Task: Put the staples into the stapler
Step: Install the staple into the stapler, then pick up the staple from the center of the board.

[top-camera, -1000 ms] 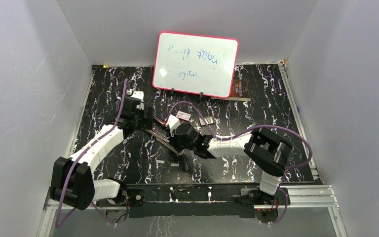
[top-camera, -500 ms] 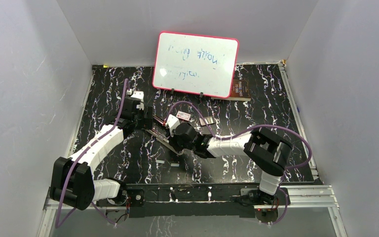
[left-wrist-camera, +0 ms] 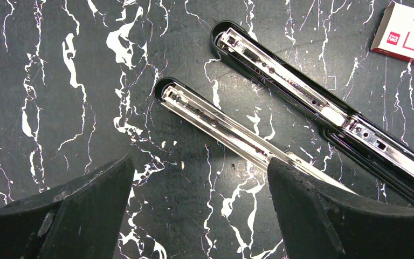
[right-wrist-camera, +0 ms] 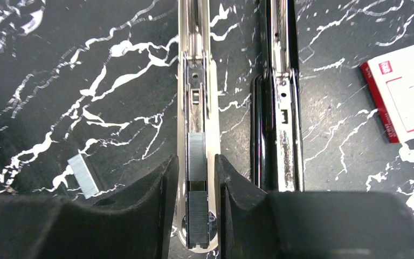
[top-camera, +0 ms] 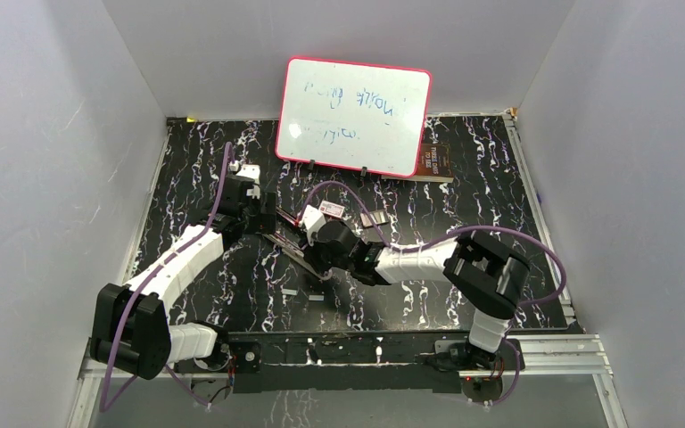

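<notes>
The stapler (top-camera: 287, 246) lies opened flat on the black marbled table. In the right wrist view its shiny metal rail (right-wrist-camera: 196, 81) runs up the middle and a second, black stapler (right-wrist-camera: 280, 108) lies alongside. My right gripper (right-wrist-camera: 197, 208) is opening, its fingers at the rail's two sides. A grey staples strip (right-wrist-camera: 196, 156) lies in the rail, and a shaded strip (right-wrist-camera: 197, 216) lies between my fingers. A loose staples strip (right-wrist-camera: 83, 175) lies on the table to the left. My left gripper (left-wrist-camera: 199, 216) is wide open and empty, low over the table beside the rail (left-wrist-camera: 221, 124).
A small white box with a red label (right-wrist-camera: 404, 100) lies right of the stapler and also shows in the left wrist view (left-wrist-camera: 409, 32). A whiteboard (top-camera: 354, 116) stands at the back. Two small staple strips (top-camera: 290, 292) lie on the table nearer the arms.
My right gripper has opened slightly. The left arm has not visibly moved.
</notes>
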`<state>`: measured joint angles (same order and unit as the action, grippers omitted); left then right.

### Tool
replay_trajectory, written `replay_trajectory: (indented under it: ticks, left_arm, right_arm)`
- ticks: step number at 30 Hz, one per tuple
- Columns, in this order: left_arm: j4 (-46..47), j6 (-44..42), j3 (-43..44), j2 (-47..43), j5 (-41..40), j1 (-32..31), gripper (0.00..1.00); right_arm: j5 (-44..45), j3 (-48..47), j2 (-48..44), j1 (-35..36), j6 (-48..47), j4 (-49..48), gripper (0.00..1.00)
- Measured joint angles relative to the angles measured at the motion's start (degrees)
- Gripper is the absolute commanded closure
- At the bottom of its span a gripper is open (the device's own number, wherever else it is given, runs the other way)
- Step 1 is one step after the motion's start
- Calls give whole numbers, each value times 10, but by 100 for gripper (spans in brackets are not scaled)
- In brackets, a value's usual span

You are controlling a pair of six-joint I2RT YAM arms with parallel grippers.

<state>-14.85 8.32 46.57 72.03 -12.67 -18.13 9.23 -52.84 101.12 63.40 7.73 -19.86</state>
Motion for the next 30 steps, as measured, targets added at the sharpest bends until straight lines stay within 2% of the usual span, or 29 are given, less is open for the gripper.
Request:
replay_trajectory:
  ticks: [14,23,30]
  left_arm:
    - [13,3,0,-9,5,4,10]
    - [20,9,0,-21,25,16,11]
    - [20,10,0,-26,27,16,11]
  right_arm:
    - [-10,21,-78,0,-26,-21,59]
    - [-229,118,-114,-3,-93,-3,51]
    - [-318,215,-103,-3,-114,-101,49]
